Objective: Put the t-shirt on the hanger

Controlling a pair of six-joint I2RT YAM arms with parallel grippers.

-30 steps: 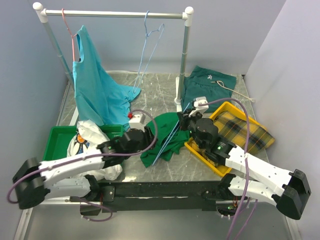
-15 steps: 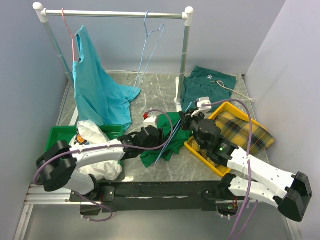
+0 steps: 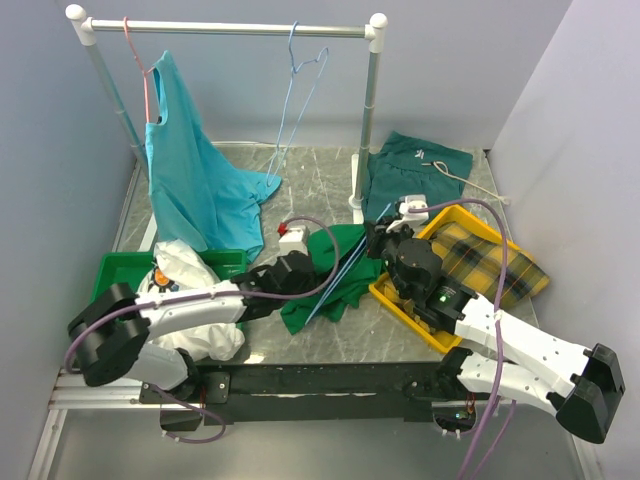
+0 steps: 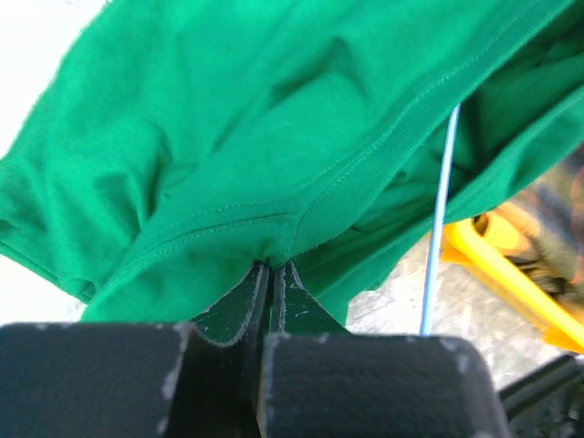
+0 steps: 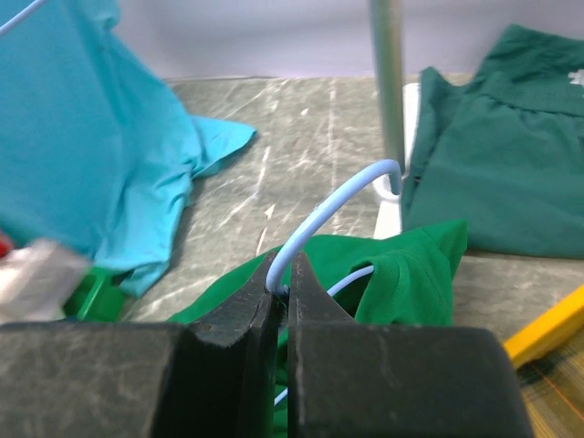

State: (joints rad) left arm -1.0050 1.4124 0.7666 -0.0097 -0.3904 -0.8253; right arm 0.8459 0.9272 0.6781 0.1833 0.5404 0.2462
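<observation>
While the t-shirt (image 4: 228, 137) is pinched by the left fingers (image 4: 239, 306), the hanger (image 5: 321, 215) is clamped nearby in the right fingers (image 5: 245, 315); threading is not yet done.

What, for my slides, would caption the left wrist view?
Left gripper pinching an edge of the green t-shirt, light-blue hanger wire alongside.

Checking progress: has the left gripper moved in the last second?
Yes: the left gripper moved right, away from the green bin, onto the t-shirt.
</observation>
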